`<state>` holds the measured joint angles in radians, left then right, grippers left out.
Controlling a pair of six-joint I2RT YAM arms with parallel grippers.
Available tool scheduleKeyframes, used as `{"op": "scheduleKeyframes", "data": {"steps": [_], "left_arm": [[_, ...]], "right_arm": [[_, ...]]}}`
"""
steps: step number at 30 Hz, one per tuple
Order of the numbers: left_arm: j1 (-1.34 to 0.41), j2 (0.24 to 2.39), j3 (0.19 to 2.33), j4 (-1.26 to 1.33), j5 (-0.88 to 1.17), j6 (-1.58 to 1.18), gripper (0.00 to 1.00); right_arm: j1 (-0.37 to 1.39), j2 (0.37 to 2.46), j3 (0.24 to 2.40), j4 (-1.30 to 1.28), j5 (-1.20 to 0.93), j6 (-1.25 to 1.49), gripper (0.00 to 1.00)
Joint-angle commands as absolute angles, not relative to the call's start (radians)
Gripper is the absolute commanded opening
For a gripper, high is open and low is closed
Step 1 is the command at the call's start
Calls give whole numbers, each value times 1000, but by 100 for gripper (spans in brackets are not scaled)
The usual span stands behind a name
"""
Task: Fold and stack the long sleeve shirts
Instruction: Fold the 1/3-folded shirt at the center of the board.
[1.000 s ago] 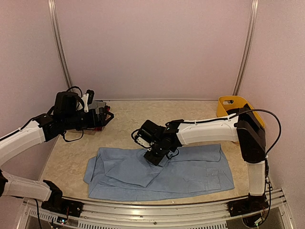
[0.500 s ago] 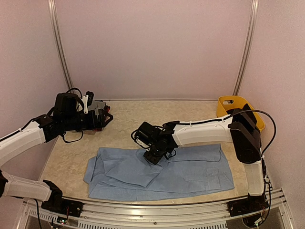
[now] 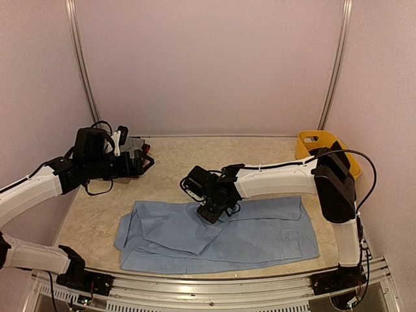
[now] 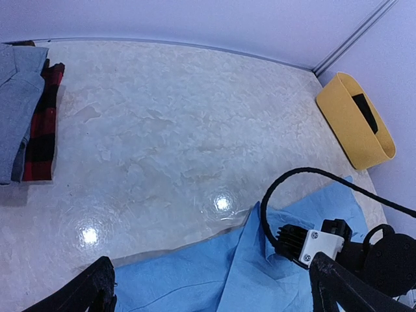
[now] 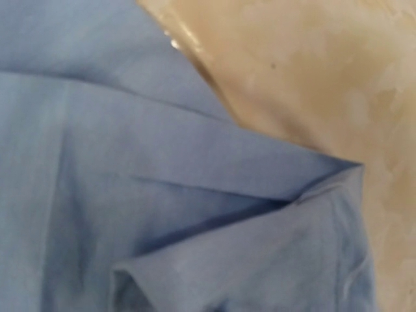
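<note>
A light blue shirt lies spread across the near half of the table, with one flap folded over its left part. My right gripper is down on the shirt's far edge and shut on a pinch of the blue cloth; its fingers do not show in the right wrist view. A folded grey shirt lies on a red-and-black plaid shirt at the back left. My left gripper hovers open near that stack, holding nothing, its fingertips above the blue shirt's far edge.
A yellow plastic basket stands at the back right corner, also seen as the yellow basket in the left wrist view. The right arm's black cable loops above the shirt. Walls close in the table at the back and sides.
My right gripper has closed on the blue cloth after sliding slightly left along the shirt's far edge. The left arm has barely shifted and stays open.
</note>
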<state>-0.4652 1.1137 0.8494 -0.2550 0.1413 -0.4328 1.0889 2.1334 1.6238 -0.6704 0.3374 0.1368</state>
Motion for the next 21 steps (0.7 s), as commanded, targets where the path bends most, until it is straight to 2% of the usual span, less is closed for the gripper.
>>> {"op": "scheduleKeyframes", "data": {"steps": [1, 14, 21], "left_arm": [[-456, 1104, 836, -261, 130, -399, 99], [-457, 1112, 830, -267, 91, -377, 99], [-459, 1134, 838, -271, 105, -367, 99]], "right_arm": [[1092, 2079, 1647, -736, 353, 166, 0], [992, 1671, 1483, -865, 101, 226, 0], [864, 1517, 1391, -867, -35, 253, 0]]}}
